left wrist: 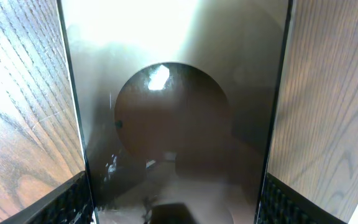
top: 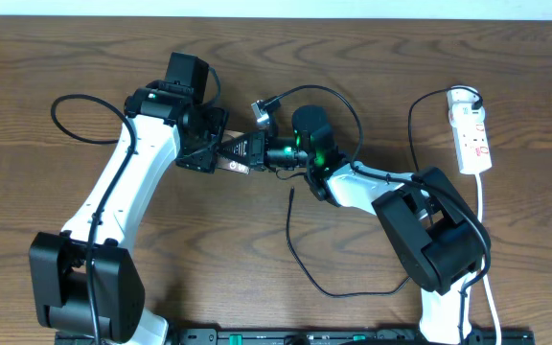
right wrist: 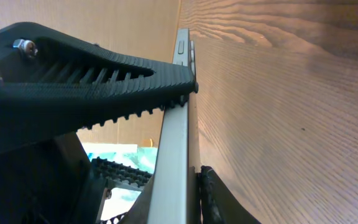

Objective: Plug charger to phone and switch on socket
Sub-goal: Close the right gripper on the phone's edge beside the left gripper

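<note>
Overhead view: found the flat brown-bronze rectangular phone (top: 241,149) at mid-desk, caught between the two arms and mostly hidden by them. Found the left claw (top: 226,153) clenched across its width; in the left wrist view, saw ribbed black pads (left wrist: 73,202) hugging both long edges, with the wood-grain desk (left wrist: 23,93) behind on either side. Found the right claw (top: 259,153) grasping the same phone across its thickness; in the right wrist view, saw one toothed black finger (right wrist: 104,81) bearing on the pale metal edge and the other tucked against the opposite face. Saw the phone held clear of the desk.

Judged the phone stiff, fairly light, slippery on its glossy faces, and breakable if dropped. Best held by the long edges near mid-length, leaving the port end free. Noted a shiny back with a large dark circle under strong glare, and a slim silvery side rail with small buttons.

Spotted the long thin black charger cable (top: 289,228) lying loose on the desk near the right arm, plug tip (top: 292,194) untouched. Judged it limp and light, best pinched just behind the tip. Saw the narrow white power strip socket (top: 471,134) well apart at the far right.
</note>
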